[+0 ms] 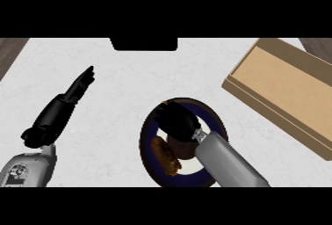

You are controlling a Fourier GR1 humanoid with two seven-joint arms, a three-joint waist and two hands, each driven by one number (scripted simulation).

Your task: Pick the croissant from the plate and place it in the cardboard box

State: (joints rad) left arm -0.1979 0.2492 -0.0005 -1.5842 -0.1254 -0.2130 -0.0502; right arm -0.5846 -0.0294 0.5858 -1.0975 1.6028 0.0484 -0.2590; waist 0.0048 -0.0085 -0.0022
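forearms come in at the near edge: the grey left forearm (26,169) at the lower left corner, the grey right forearm (230,165) slanting up from the lower right across the near side of the plate (146,136). the plate is dark blue at the rim and sits on the white counter (117,132), a little right of centre.

the croissant (167,157) lies on the plate's near left part, just inside the rim and just beside the right forearm, a long brown piece running near to far. no hand has hold of it.

further in, the right hand (176,122) sits over the far half of the plate, reaching to its far rim. it is a dark bunched shape from this angle, so i cannot tell how far open it is. the croissant is beside and behind it.

the left hand (65,103) is well to the left of the plate, over bare counter, stretched out straight and pointing up and to the right, open, with nothing in it.

the cardboard box (285,88) lies at the far right, turned at a slant, apart from the plate. a black shape (144,44) sits at the counter's far edge.
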